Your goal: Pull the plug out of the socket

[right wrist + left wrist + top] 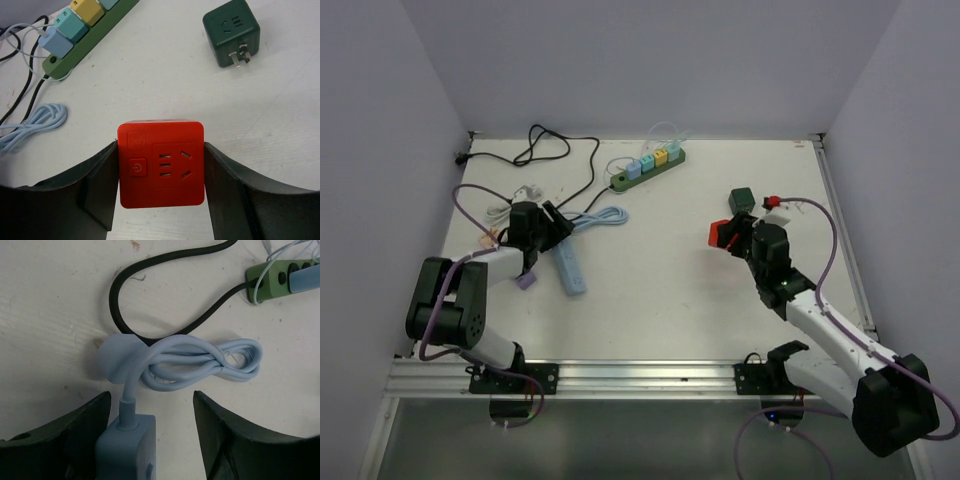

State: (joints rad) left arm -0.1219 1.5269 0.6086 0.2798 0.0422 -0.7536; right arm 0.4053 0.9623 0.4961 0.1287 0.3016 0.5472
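The dark green power strip (650, 168) lies at the back of the table with its black cord (545, 150) running left. Several coloured cube plugs sit in it: light blue (56, 42), teal (70, 26) and yellow (90, 10). My right gripper (161, 145) is shut on a red cube adapter (161, 162), well away from the strip, at the right of the table (724, 234). My left gripper (151, 396) is open over the end of the light blue strip (127, 445), which lies against its left finger. The green strip's end (280, 277) shows far up right.
A dark green cube adapter (231, 31) lies prongs sideways beyond the red cube. The light blue strip's coiled cord (200, 362) lies ahead of my left gripper, partly over a loop of black cord (165, 300). A white cable (505, 205) and a small purple piece (527, 281) lie at the left.
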